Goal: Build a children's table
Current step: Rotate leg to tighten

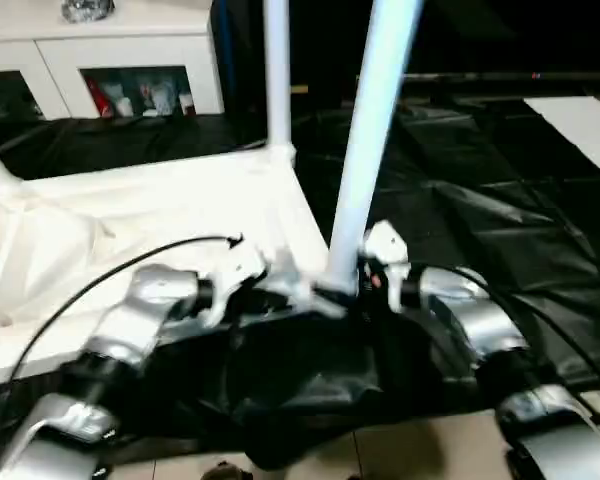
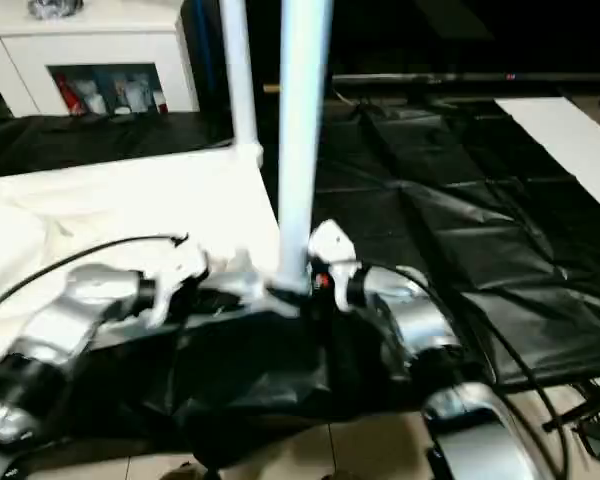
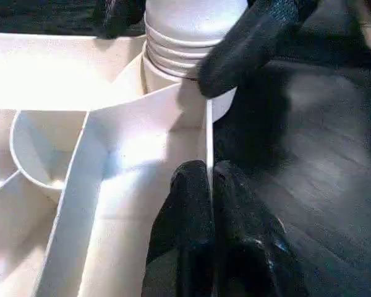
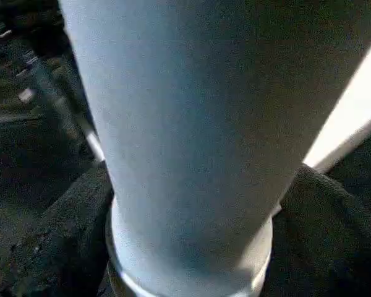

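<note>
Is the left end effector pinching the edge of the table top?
Yes, the left end effector has its two black fingers pressed together on the thin white wall of the tabletop.

Left tool (image 3: 211,185) pinched, right tool (image 3: 191,43) spread.

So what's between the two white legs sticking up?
Just the upturned tabletop's right edge and black sheeting behind; no object stands between the near leg and far leg, in the left eye view.
</note>
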Controlling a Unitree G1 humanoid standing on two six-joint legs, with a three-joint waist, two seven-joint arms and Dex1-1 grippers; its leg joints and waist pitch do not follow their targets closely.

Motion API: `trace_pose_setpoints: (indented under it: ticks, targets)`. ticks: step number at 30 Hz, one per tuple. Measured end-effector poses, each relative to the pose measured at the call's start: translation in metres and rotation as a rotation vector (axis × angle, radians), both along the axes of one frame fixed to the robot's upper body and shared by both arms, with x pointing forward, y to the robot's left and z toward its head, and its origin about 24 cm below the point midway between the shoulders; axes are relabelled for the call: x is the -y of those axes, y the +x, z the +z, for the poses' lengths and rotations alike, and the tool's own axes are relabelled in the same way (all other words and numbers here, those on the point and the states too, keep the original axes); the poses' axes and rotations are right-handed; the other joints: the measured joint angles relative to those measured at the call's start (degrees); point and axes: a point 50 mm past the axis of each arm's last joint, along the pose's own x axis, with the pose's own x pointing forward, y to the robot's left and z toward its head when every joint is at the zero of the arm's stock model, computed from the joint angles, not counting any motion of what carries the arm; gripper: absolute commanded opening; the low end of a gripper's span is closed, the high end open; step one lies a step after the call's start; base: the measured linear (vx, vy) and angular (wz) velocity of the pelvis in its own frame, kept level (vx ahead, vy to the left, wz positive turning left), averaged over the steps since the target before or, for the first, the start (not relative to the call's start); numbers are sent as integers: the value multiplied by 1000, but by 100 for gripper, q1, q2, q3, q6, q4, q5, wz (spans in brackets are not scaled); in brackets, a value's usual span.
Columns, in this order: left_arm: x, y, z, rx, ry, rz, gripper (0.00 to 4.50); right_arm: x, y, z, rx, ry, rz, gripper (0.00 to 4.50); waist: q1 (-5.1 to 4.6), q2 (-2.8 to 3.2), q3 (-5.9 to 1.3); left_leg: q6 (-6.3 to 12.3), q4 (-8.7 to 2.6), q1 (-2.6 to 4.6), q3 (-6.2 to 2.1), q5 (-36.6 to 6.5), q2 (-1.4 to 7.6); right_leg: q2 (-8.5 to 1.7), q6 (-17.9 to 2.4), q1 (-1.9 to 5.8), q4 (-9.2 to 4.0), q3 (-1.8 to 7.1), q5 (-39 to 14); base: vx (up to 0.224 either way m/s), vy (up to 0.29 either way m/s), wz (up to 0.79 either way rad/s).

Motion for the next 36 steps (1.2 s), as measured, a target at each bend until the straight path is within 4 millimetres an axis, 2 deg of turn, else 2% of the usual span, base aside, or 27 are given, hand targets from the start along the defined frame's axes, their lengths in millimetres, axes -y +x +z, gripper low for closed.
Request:
trace_pose_setpoints:
  ticks: [3, 12, 19, 22, 26, 29, 33, 36]
  targets:
    - [-3, -2, 2, -11, 0, -23, 0, 0, -2, 2, -5, -7, 46, 400, -5, -11, 6, 0, 1, -2, 0, 0, 0, 0, 0, -1, 1, 0, 0, 0, 0, 0]
    - [-9, -6, 4, -28, 1, -39, 0, -4, -6, 4, -28, -1, 110, 324, -24, -27, 7, 0, 3, -11, 0, 0, 1, 0, 0, -6, -1, -1, 0, 0, 0, 0]
    - [-10, -7, 3, -32, -3, -32, 0, -5, -9, 3, -43, 11, 108, 282, -26, -38, 0, 0, 5, -12, -1, 0, 1, 0, 0, -6, 0, -1, 0, 0, 0, 0]
    - [-6, -3, 1, -6, -1, 21, 0, -6, -5, -1, -39, 31, 14, 277, -32, -38, 0, 0, 8, -10, -1, 0, 1, 0, -3, -5, 3, 0, 2, 0, 0, 0]
    - [9, 16, -2, 48, -6, 164, 0, -17, 14, -6, -23, 64, -268, 276, -76, -42, 2, -1, 9, -7, -1, 1, 0, 0, 12, -7, 3, 0, 2, 0, 0, 0]
    - [20, 22, -3, 69, -3, 228, 0, -23, 20, -8, -27, 73, -400, 276, -97, -41, 1, -1, 11, -4, -1, 1, -1, 0, 14, -4, 1, 4, 4, 0, 0, 0]
    - [34, 31, -3, 97, 3, 300, 0, -31, 30, -8, -13, 62, -556, 276, -88, -38, -1, -1, 11, -4, -1, 1, -2, 0, 8, -3, 1, 4, 12, 0, 0, 0]
    - [38, 34, -3, 108, 6, 316, 0, -34, 32, -8, 0, 58, -603, 276, -74, -35, -3, -1, 10, -5, -1, 1, -2, -1, -1, -3, 1, 4, 17, 0, 0, 0]
